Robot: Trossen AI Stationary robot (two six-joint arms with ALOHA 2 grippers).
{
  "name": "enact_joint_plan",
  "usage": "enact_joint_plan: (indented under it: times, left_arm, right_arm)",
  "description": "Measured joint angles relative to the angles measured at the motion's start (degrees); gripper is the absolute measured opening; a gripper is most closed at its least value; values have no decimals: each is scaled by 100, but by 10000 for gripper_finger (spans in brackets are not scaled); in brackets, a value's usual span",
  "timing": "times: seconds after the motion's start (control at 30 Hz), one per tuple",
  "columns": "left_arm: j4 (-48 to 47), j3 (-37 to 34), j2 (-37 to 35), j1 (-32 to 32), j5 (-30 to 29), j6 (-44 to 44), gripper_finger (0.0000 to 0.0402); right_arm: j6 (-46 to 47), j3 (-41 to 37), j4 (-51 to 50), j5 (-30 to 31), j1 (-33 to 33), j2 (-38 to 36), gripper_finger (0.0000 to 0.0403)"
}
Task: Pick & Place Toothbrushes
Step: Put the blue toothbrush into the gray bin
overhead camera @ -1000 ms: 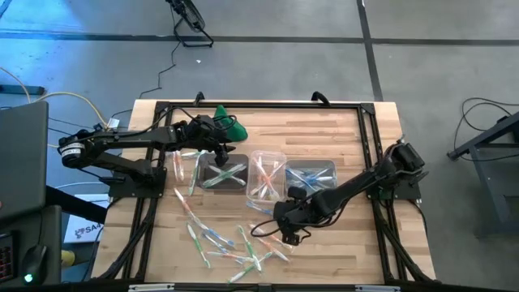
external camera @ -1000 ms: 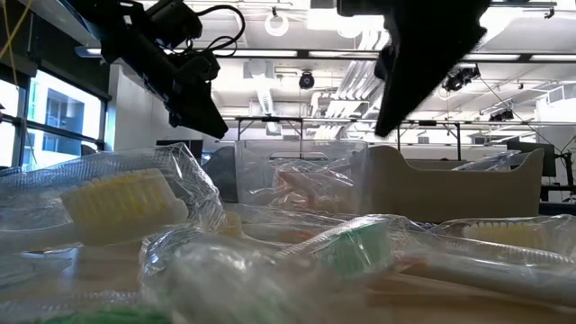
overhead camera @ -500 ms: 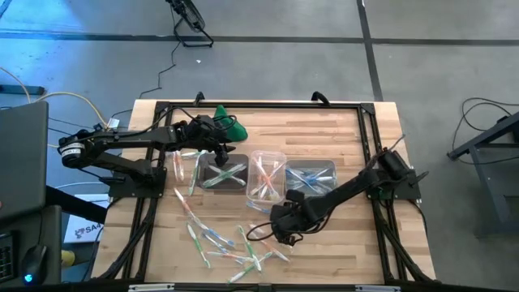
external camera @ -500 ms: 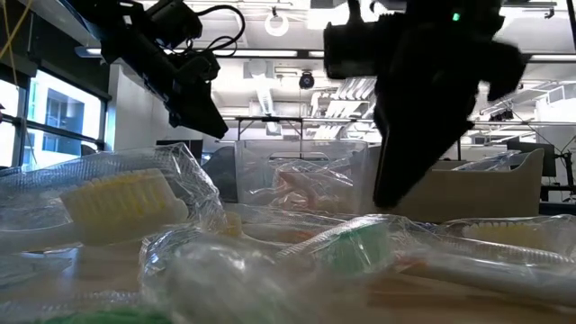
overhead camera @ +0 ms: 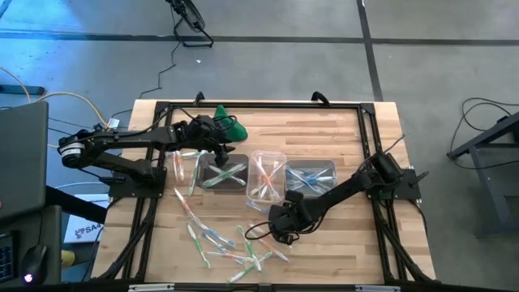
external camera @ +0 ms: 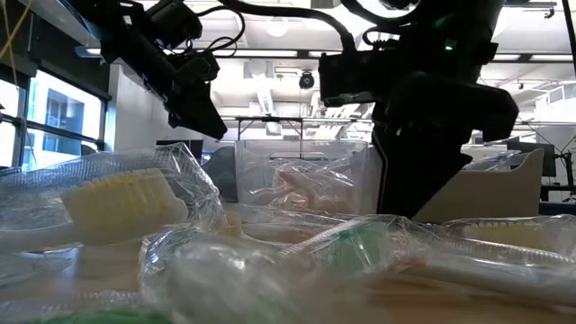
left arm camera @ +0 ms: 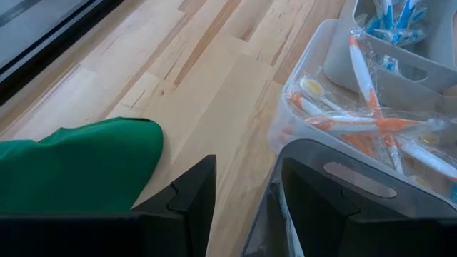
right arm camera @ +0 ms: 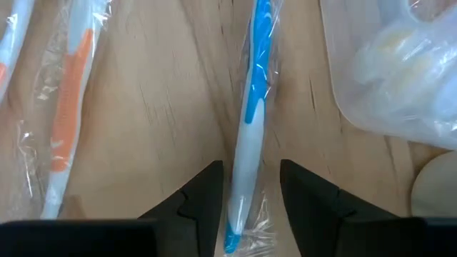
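A blue-and-white toothbrush [right arm camera: 251, 121] in a clear wrapper lies flat on the wooden table. My right gripper [right arm camera: 250, 194] points down over its handle, open, one finger on either side and a gap to each. Several more wrapped toothbrushes [overhead camera: 223, 243] lie scattered near the table's front edge, and an orange one [right arm camera: 71, 107] lies beside the blue one. Three tubs hold sorted brushes: green ones [overhead camera: 223, 174], orange ones [overhead camera: 268, 177] and blue ones [overhead camera: 315, 177]. My left gripper [overhead camera: 220, 152] hovers open above the far rim of the green-brush tub [left arm camera: 357, 187].
A green cloth lump [overhead camera: 229, 122] lies at the far side of the table, just behind my left gripper. A black frame [overhead camera: 259, 105] runs around the table's edges. Bare wood shows at the far right [overhead camera: 324, 134]. In the low view, wrapped brushes [external camera: 117, 207] crowd the foreground.
My right gripper has come down toward the table over the blue toothbrush and tipped a little steeper, its fingers staying open. The toothbrushes and tubs have stayed where they were.
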Motion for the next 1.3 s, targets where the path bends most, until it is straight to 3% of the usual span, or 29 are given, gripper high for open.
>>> enact_joint_plan:
  times: [0.6,0.9,1.3]
  left_arm:
    - [-29,0,0,-1,0,-2,155]
    - [-261,0,0,0,0,-2,155]
    - [-258,0,2,-1,0,-2,155]
  right_arm:
    - [-202,-2,24,-152,79,2,18]
    - [-307,-27,-174,-243,225,-206,13]
    - [-168,-15,-957,47,264,-1696,13]
